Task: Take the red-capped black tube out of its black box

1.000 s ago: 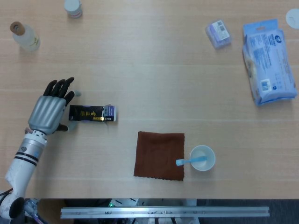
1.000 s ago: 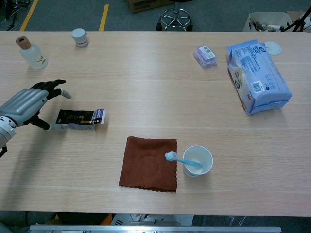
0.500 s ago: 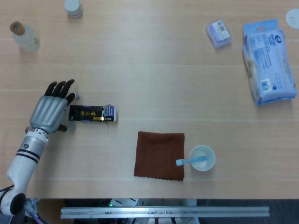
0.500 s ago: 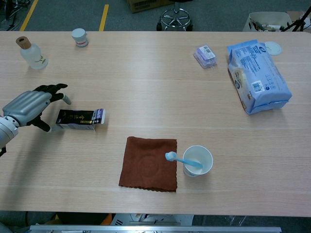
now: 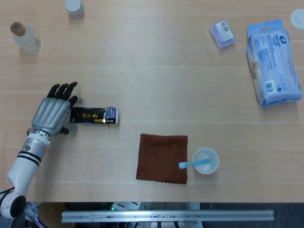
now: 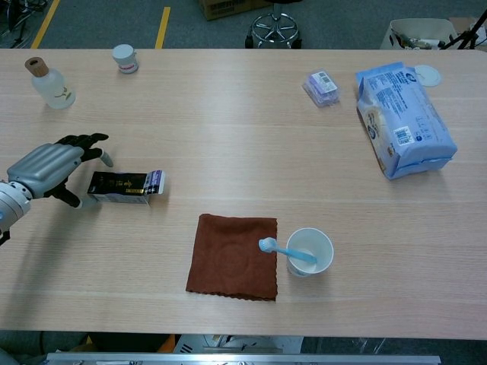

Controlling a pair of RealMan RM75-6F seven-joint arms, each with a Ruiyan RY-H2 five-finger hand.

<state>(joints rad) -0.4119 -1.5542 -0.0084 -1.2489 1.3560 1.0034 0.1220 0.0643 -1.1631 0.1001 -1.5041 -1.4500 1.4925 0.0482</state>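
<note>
The small black rectangular cardboard box (image 5: 93, 115) lies flat on the light wooden bench (image 5: 156, 80), its long axis left to right, with the pale flap end (image 5: 111, 114) pointing toward the bench centre. The red-capped black tube is not visible; it is judged to be inside the box. The silver-backed left hand (image 5: 51, 112) sits at the box's closed end, fingers (image 5: 62, 90) spread apart and holding nothing, with the thumb near the box corner; whether it touches cannot be told. The right hand is not in view. The step in hand is judged to be securing the box. To do it well, bring the fingers over the far long side and the thumb against the near side, close on the closed half only, and leave the flap end free so the tube can slide out. Grip lightly: thin cardboard is likely to crush and pinch the tube. The brown square cloth (image 5: 162, 158) and the white cup holding a blue toothbrush (image 5: 205, 161) lie well apart from the box.
</note>
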